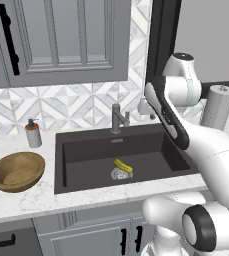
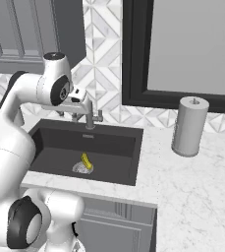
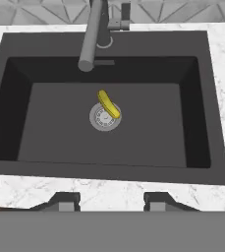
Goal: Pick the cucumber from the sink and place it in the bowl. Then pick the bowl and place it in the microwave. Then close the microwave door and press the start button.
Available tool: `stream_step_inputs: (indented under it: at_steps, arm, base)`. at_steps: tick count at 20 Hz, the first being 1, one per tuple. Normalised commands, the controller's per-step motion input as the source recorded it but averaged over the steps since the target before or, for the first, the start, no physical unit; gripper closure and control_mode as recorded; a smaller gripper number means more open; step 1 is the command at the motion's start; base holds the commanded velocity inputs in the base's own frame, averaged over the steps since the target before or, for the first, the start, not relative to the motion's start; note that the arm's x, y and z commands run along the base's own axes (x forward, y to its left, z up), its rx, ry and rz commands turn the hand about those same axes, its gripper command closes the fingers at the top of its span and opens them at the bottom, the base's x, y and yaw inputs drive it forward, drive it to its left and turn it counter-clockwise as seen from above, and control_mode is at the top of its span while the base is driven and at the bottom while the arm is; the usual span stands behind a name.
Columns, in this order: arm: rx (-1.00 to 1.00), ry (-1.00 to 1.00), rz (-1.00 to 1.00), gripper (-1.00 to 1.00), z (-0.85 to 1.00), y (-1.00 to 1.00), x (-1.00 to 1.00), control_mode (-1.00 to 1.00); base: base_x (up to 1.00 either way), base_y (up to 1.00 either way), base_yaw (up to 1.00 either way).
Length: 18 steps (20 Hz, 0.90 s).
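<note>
The cucumber [image 1: 123, 166] [image 2: 86, 160] [image 3: 108, 104], small, curved and yellow, lies on the floor of the dark sink [image 1: 86, 150] [image 2: 111, 142] [image 3: 60, 133], partly over the round silver drain [image 3: 104, 118]. My gripper [image 3: 111, 202] hangs high above the basin's near side, looking down into it. Its jaws stand apart with nothing between them, well clear of the cucumber. The brown wooden bowl [image 1: 17, 171] sits empty on the counter left of the sink. The microwave and its door are out of view.
A grey faucet [image 1: 117, 118] [image 2: 89, 115] [image 3: 92, 34] reaches over the basin's back edge, close to my hand. A soap dispenser [image 1: 33, 134] stands behind the bowl. A paper towel roll [image 1: 217, 107] [image 2: 190, 126] stands on the marble counter at the right.
</note>
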Motion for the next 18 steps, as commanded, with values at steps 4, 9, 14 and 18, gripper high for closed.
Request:
stream_step_inputs:
  at_steps: [4,9,14,18]
  arm:
    - [0.00,0.01,0.00,-1.00,-0.03,0.00,-0.41,-1.00]
    - [0.00,0.03,0.00,-1.00,-0.33,0.05,-0.69,-1.00]
    - [0.00,-0.02,0.02,-1.00,-0.58,0.09,-0.15,-1.00]
    - [0.00,-0.04,0.08,-1.00,-0.58,0.06,0.09,-1.00]
  base:
    - [0.00,0.00,0.00]
    - [0.00,0.00,0.00]
    - [0.00,0.00,0.00]
    - [0.00,0.00,0.00]
